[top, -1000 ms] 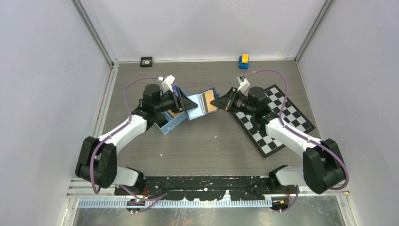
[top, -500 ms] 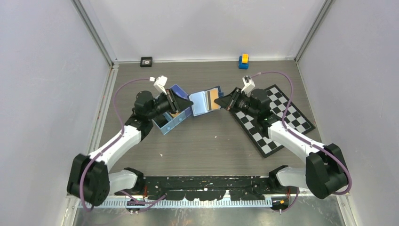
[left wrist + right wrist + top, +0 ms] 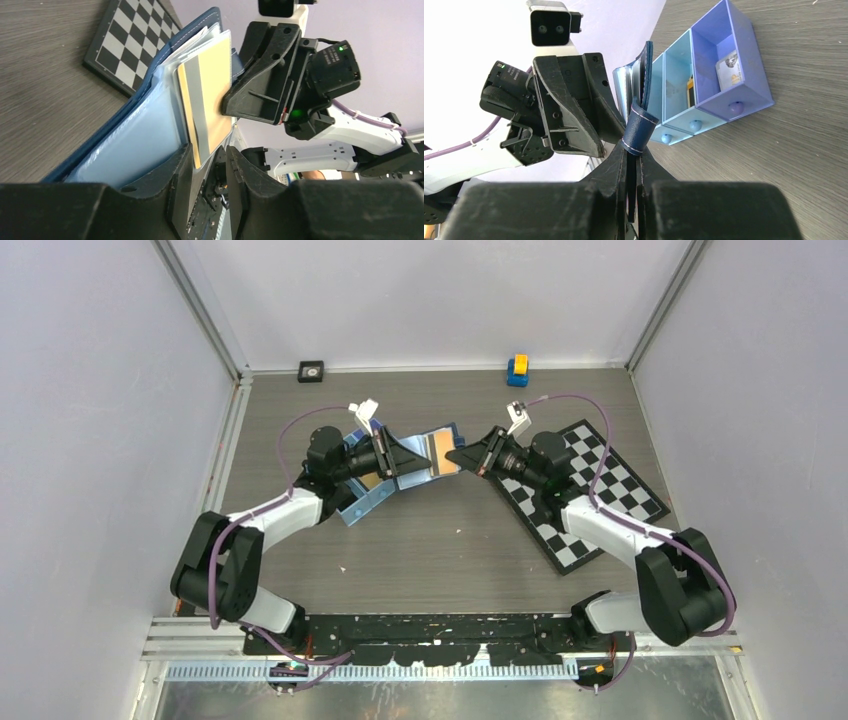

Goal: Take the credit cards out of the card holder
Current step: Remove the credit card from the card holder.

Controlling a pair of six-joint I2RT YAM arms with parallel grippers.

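Observation:
The card holder (image 3: pixel 418 453) hangs open in the air between both grippers, navy outside and light blue inside (image 3: pixel 135 140). My right gripper (image 3: pixel 455 456) is shut on its navy edge (image 3: pixel 640 127), which is pinched between the fingers in the right wrist view. An orange-gold credit card (image 3: pixel 216 85) with a grey stripe sticks out of an inner pocket. My left gripper (image 3: pixel 209 150) stands open at that card's lower corner. The corner lies between the fingers, against the left one, with a gap to the right one. More pale cards (image 3: pixel 197 42) sit behind it.
A light-blue three-compartment tray (image 3: pixel 362 498) lies under the left gripper, with a card (image 3: pixel 730 67) in one compartment. A chessboard mat (image 3: pixel 590 490) lies under the right arm. A yellow-and-blue toy (image 3: pixel 517 369) and a small black square (image 3: pixel 311 370) sit at the back wall.
The left gripper drew back over the tray, then returned to the card holder, jaws narrower than a second ago. The right gripper kept its hold and shifted the holder slightly.

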